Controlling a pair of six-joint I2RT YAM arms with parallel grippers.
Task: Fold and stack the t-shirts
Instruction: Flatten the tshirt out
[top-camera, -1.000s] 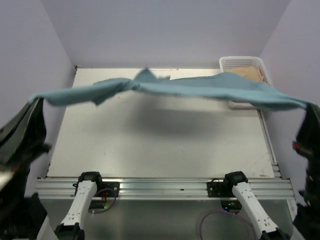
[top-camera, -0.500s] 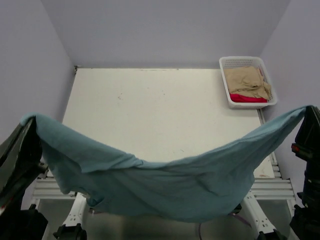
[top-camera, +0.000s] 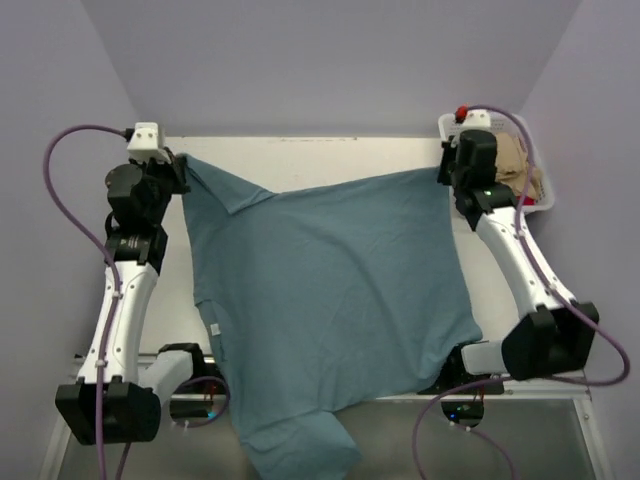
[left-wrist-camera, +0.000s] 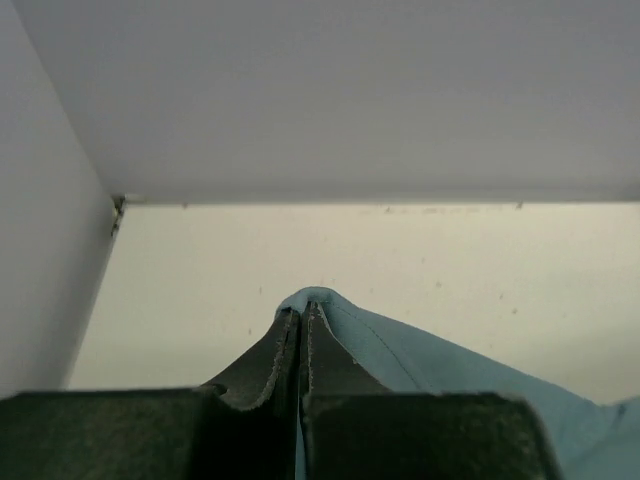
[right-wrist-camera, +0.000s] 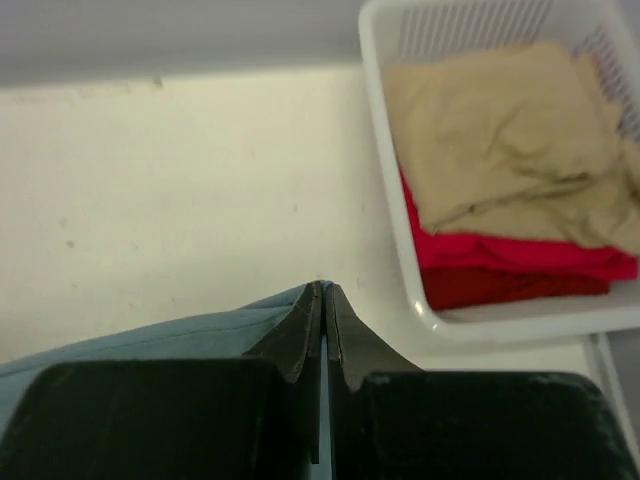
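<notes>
"Lavender walls on three sides, pale tabletop (top-camera: 300, 158) below. Where's the teal t-shirt (top-camera: 330, 290)?"

"Spread wide in the air above the tabletop, held up by both claws. Its near end hangs over the front edge between the two arm bases."

"And the left claw (left-wrist-camera: 303, 322)?"

"Pinched tight on the shirt's far left corner; the wrist view shows blue cloth folded over the closed fingertips."

"The right claw (right-wrist-camera: 323, 297)?"

"Same story: clamped on the far right corner, just beside the white basket (right-wrist-camera: 520, 322) – apart from it, not touching."

"What's in the basket?"

"A crumpled tan t-shirt (right-wrist-camera: 500, 130) on top of a red t-shirt (right-wrist-camera: 500, 265) – both inside, at the tabletop's far right corner."
</notes>
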